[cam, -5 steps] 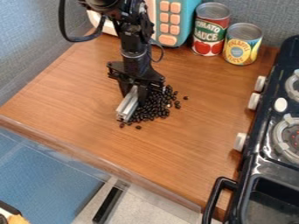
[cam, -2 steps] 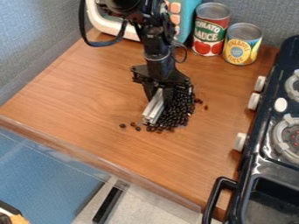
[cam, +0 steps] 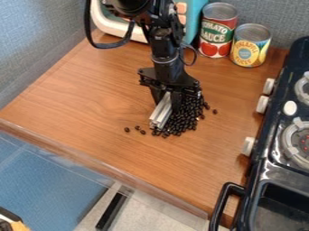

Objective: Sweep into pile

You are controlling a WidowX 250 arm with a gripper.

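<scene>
The black gripper (cam: 166, 95) hangs over the middle of the wooden counter, shut on a grey metal bar (cam: 161, 113) that rests low at the counter surface, slanting toward the front left. Black beans (cam: 185, 115) lie heaped against the bar's right side, partly hidden behind the gripper. A few loose beans (cam: 138, 128) lie left of the bar's front end, and a single one (cam: 215, 111) sits right of the heap.
Behind the arm stands a teal and white toy microwave (cam: 196, 9). Two cans, one red and green (cam: 217, 30) and one yellow and blue (cam: 250, 46), stand at the back right. A black toy stove (cam: 278, 149) borders the counter's right side.
The gripper and bar have moved to the right, mostly before the middle frame, and the bean heap has shifted right with them. Several beans now lie left of the bar.
</scene>
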